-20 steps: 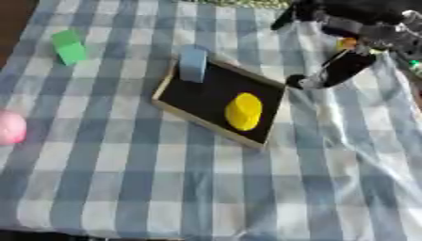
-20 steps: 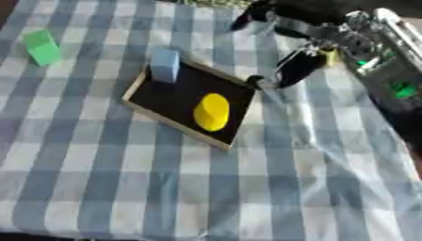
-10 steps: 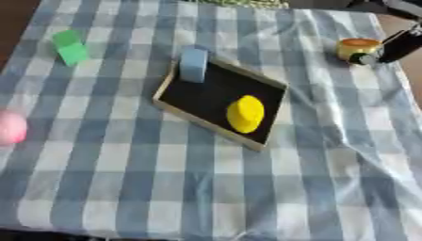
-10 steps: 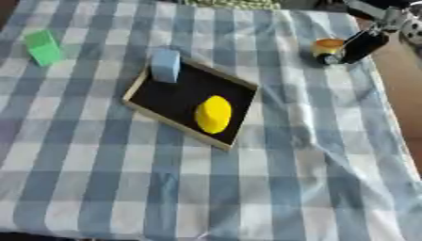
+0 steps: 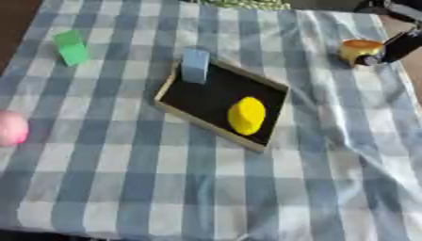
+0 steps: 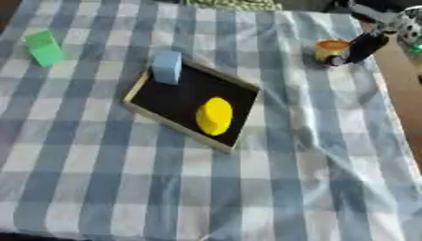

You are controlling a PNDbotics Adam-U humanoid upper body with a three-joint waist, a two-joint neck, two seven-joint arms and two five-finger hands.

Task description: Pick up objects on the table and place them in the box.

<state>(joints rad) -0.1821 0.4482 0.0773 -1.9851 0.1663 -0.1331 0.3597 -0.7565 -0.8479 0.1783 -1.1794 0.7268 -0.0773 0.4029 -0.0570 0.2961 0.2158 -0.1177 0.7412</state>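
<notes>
The box [image 5: 206, 125] is a shallow black tray with a wooden rim, lying askew in the middle of the checked cloth. A yellow rounded object [image 5: 246, 115] lies inside it. A light blue block [image 5: 195, 66] stands at its far left corner. A green block [image 5: 72, 47] sits at the far left, and a pink round thing [image 5: 10, 128] shows at the left edge. An orange and yellow cup-like object [image 6: 331, 49] stands at the far right. My right hand [image 6: 362, 46] comes in from the upper right corner and touches its right side. No left hand shows.
The blue and white checked cloth [image 5: 124, 188] covers the table and is wrinkled along its right side [image 5: 362, 141]. Bare brown tabletop [image 6: 405, 99] shows past the cloth's right edge.
My right hand has drawn back from the box's right edge to the far right corner, where it now sits beside the orange object. The things in the box have not moved.
</notes>
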